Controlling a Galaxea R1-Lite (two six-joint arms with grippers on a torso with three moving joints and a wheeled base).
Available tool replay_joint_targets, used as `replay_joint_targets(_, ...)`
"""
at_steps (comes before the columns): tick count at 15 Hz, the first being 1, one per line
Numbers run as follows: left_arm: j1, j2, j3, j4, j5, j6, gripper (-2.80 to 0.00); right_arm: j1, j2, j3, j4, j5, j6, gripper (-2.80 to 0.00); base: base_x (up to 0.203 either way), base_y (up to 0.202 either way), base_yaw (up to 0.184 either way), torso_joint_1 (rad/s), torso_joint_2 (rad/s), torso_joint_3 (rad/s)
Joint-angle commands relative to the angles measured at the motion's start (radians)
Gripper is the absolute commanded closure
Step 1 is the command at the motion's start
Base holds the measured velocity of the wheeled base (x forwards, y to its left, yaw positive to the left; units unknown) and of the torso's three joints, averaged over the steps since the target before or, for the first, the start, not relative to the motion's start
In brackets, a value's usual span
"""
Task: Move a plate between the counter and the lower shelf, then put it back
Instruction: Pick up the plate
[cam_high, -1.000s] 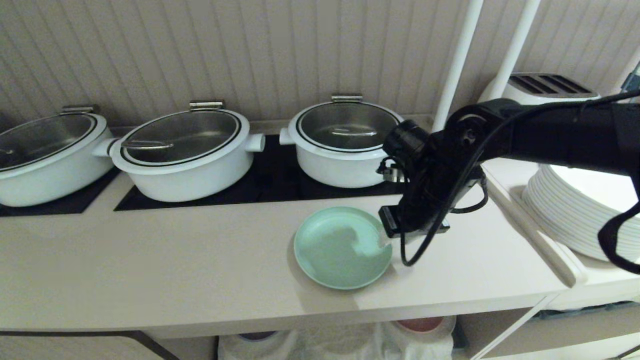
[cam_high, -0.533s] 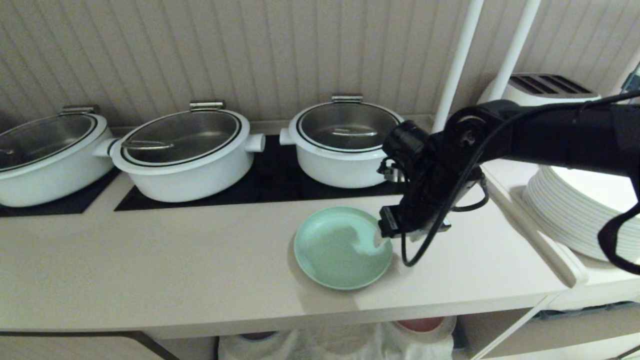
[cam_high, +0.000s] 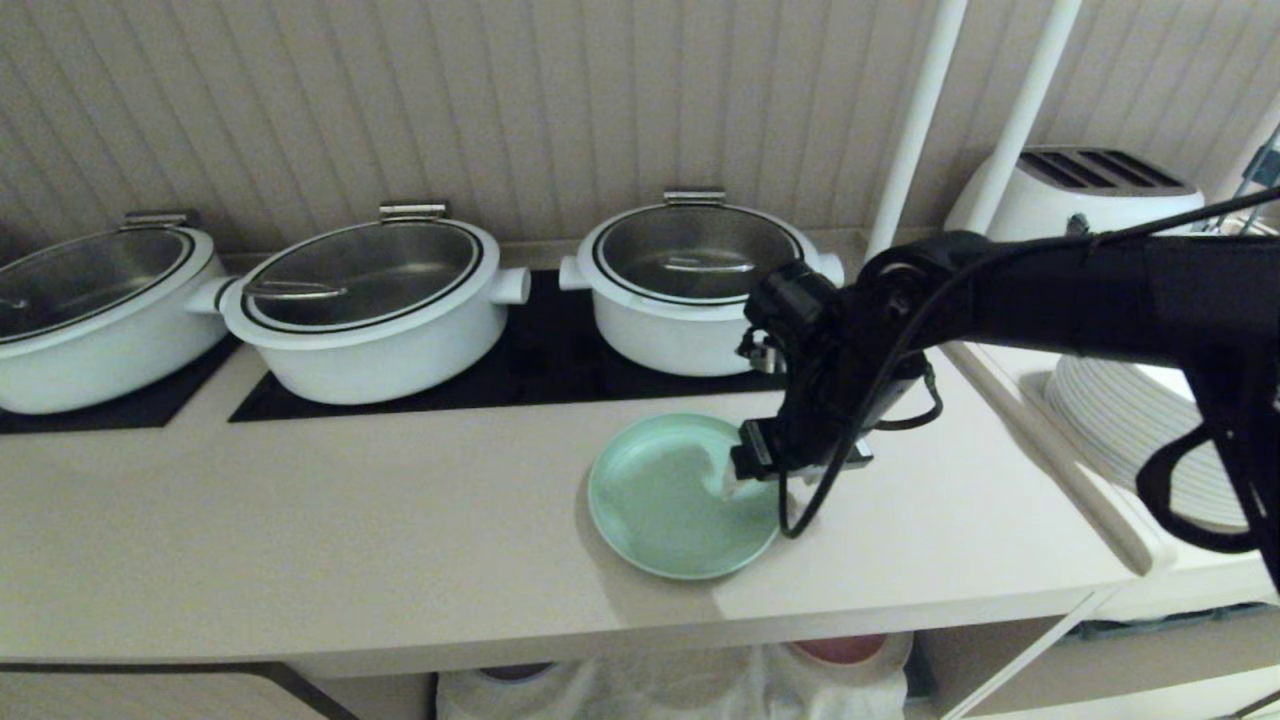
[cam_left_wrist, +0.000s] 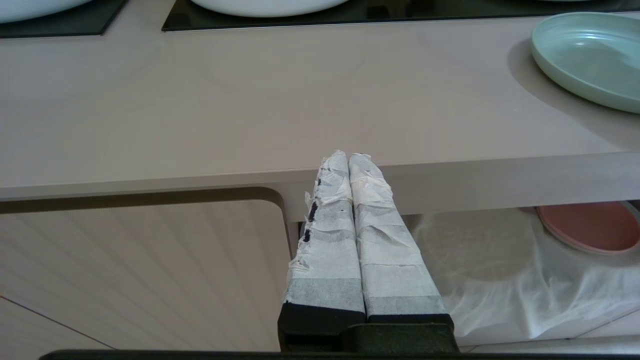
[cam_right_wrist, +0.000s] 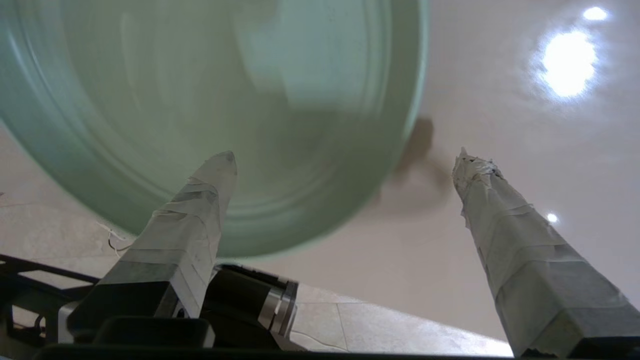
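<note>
Right end effector (cam_high: 745, 480) straddles plate (cam_high: 660, 510) rim, fingers spread.

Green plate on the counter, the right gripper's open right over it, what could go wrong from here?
The right gripper straddles the plate rim, one finger inside; lifting off carelessly might drag or tip it. The plate lies near the counter front edge, so a nudge could push it off. The white pot is close behind the wrist.

The plate (cam_high: 670, 500) looks matt and smooth, the counter (cam_high: 350, 520) smooth with a faint sheen. The pots (cam_high: 375, 320) are glossy white with glass lids and metal handles; taped, wrinkled wrap covers the left fingers (cam_left_wrist: 345, 225), and thin gauzy cloth (cam_left_wrist: 500, 285) drapes below.
</note>
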Motion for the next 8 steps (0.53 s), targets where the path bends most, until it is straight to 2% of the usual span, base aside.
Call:
replay_joint_targets(1, 0.000, 0.000, 0.000, 0.000, 0.000, 0.000, 0.00, 0.002, 0.018, -0.004, 0.000, 0.001, 0.002, -2.80, 0.000, 0.000, 0.000, 0.000, 0.00, 0.000)
replay_joint_targets(6, 0.000, 0.000, 0.000, 0.000, 0.000, 0.000, 0.00, 0.001, 0.041, -0.006, -0.031, -0.001, -0.020, -2.80, 0.000, 0.000, 0.000, 0.000, 0.00, 0.000)
replay_joint_targets(8, 0.000, 0.000, 0.000, 0.000, 0.000, 0.000, 0.00, 0.000, 0.047, -0.006, -0.033, -0.037, -0.038, -2.80, 0.000, 0.000, 0.000, 0.000, 0.00, 0.000)
